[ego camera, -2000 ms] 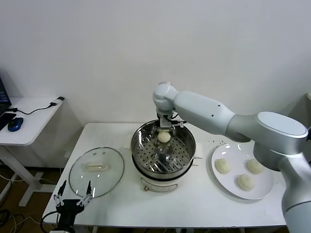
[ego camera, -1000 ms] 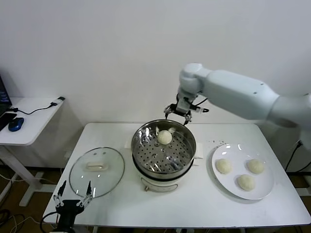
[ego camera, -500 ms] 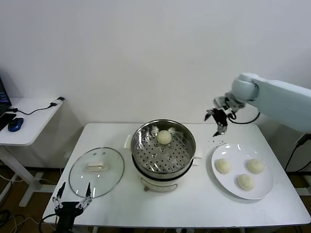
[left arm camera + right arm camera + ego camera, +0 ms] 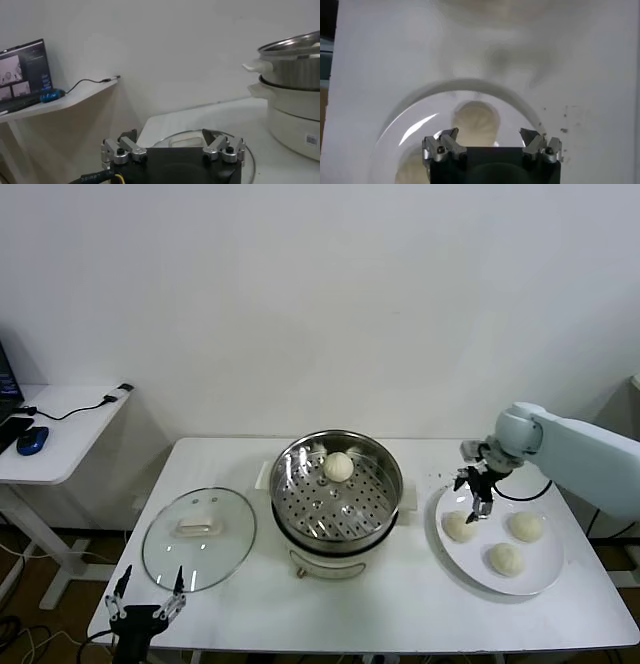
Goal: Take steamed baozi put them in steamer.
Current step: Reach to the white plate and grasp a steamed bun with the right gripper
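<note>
Right gripper [image 4: 478, 496] over plate [image 4: 540, 579], fingers wide, above nearest baozi [image 4: 459, 527]. One baozi in steamer [image 4: 337, 490]. Advised: centre, descend, close gently. Left gripper [image 4: 143, 605] parked, fingers wide.

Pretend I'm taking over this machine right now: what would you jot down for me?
Right gripper: open, empty, hovering over the plate, above the nearest baozi.
Left gripper: open, empty, parked at the table's front edge near the glass lid.
Done: one baozi sits in the steamer.
Left: three on the plate, the other two at and.
</note>
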